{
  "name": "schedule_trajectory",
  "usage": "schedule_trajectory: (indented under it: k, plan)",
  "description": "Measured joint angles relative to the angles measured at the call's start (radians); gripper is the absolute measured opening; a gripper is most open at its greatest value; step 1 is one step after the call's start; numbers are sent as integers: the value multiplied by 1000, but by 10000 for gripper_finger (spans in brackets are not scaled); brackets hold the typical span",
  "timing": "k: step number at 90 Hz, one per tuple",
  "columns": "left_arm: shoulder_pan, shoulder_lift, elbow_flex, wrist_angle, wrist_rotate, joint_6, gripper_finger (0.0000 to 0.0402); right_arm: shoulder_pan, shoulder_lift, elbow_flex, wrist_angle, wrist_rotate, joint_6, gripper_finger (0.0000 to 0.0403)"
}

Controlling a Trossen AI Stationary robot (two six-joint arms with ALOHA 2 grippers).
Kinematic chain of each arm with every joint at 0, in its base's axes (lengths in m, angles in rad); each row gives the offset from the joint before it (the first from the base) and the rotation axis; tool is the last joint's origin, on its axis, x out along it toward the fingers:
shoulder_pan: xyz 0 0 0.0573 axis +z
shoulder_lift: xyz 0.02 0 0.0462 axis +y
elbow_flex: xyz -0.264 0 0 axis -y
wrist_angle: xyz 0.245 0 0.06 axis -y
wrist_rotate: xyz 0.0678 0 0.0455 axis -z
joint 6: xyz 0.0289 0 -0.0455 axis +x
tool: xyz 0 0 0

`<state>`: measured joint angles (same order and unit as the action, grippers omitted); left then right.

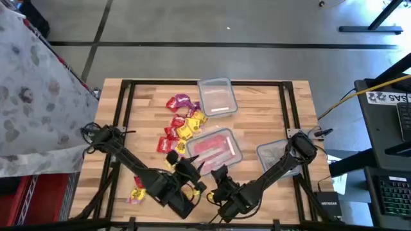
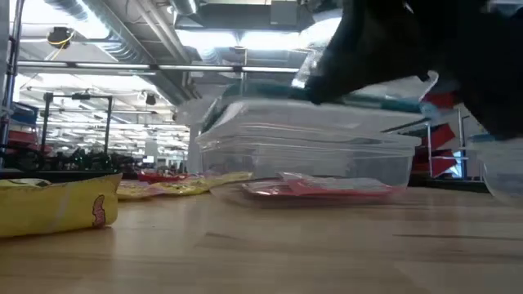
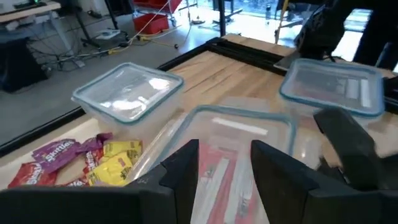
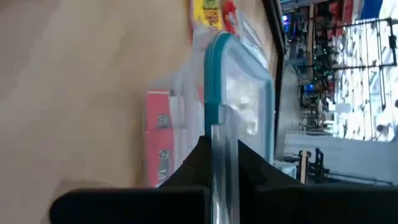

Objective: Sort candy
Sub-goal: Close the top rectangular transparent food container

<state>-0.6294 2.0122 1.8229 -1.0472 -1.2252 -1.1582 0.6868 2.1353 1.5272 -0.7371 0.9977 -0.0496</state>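
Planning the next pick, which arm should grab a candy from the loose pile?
Left, probably. Its open left tool has the candy pile nearby. The right tool is shut on the tub lid.

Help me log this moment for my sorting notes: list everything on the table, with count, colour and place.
Candy pile: many small packets, mostly red, some yellow, a few purple; table middle, left of the tubs.
Stray candy: a few packets, yellow and red; near edge, beside the left arm.
Far tub: one, clear with bluish rim; far middle.
Middle tub: one, clear, red packets inside; table centre.
Middle tub's lid: one, clear with teal rim; held roughly flat over that tub.
Right tub: one, clear; right side, partly under the right arm.
Table: one, light wood with black frame.
Left gripper: jaws open, above the middle tub.
Right gripper: jaws shut on the lid's rim.
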Motion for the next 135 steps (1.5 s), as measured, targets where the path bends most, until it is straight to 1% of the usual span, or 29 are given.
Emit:
schedule_trajectory:
  k: [13, 21, 26, 34, 43, 54, 68, 74, 82, 91, 102, 113, 122, 128, 135]
  plan:
    - [47, 24, -1, 65, 71, 98, 129, 0, 0, -17, 1, 1, -43, 0]
    - [71, 25, -1, 88, 110, 142, 129, 0, 0, -17, -16, 32, -87, 0]
    - [82, 25, -1, 108, 122, 169, 129, 0, 0, -17, -24, 51, -101, 0]
    - [96, 25, -1, 125, 123, 209, 129, 0, 0, -17, -25, 52, -112, 0]
    - [110, 25, -1, 125, 132, 231, 129, -4, 0, -17, -26, 30, -111, 0]
    - [133, 25, -1, 124, 199, 233, 129, -12, 0, -16, -27, 18, -112, 0]
    - [167, 28, -1, 124, 273, 253, 129, -29, -5, -13, -26, -90, -113, 4]
    - [179, 34, -1, 117, 290, 259, 129, -38, -8, -12, -31, -120, -98, 12]
    - [196, 48, -3, 115, 320, 258, 129, -40, -5, -12, -39, -127, -80, 29]
    - [214, 47, -44, 136, 361, 252, 129, -40, -4, -14, -55, -141, -65, 57]
    - [217, 45, -67, 133, 361, 220, 129, -29, -9, -13, -69, -182, -29, 102]
    - [219, 45, -82, 163, 358, 223, 129, -18, -36, -16, -121, -270, 13, 157]
    - [220, 45, -84, 178, 359, 248, 129, -10, -82, -18, -174, -393, 58, 197]
    - [223, 45, -84, 184, 359, 249, 129, -6, -112, -18, -182, -439, 104, 213]
    - [228, 45, -84, 204, 356, 254, 129, -5, -145, -18, -208, -477, 141, 222]
